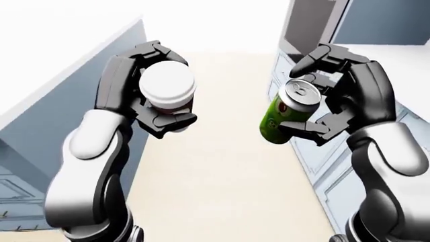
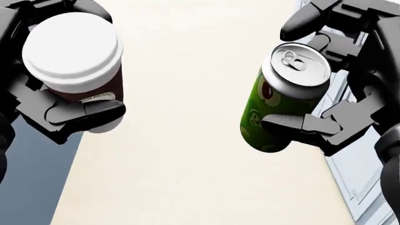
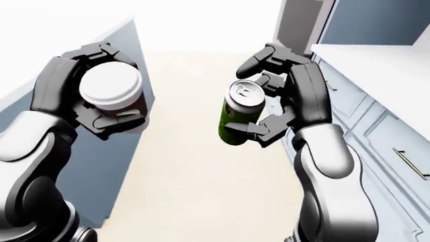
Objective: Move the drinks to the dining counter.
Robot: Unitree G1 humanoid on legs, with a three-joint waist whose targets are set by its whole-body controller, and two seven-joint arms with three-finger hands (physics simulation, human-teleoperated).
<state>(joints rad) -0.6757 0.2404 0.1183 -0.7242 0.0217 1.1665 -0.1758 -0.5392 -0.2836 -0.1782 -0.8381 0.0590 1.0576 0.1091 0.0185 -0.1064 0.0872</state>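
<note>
Your left hand [image 1: 144,93] is wrapped tight around the white-lidded coffee cup [image 1: 168,91], held above the cream floor [image 1: 215,176]. Further right, your right hand [image 1: 336,98] clamps its fingers around the green can [image 1: 288,112] beside the pale cabinets [image 1: 322,166].

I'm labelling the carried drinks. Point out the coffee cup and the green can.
coffee cup [image 2: 71,49], head view, on its white lid.
green can [image 2: 266,117], head view, on its green side wall.

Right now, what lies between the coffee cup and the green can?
Nothing: in the head view, only bare cream floor shows between the coffee cup in the left hand and the green can.
</note>
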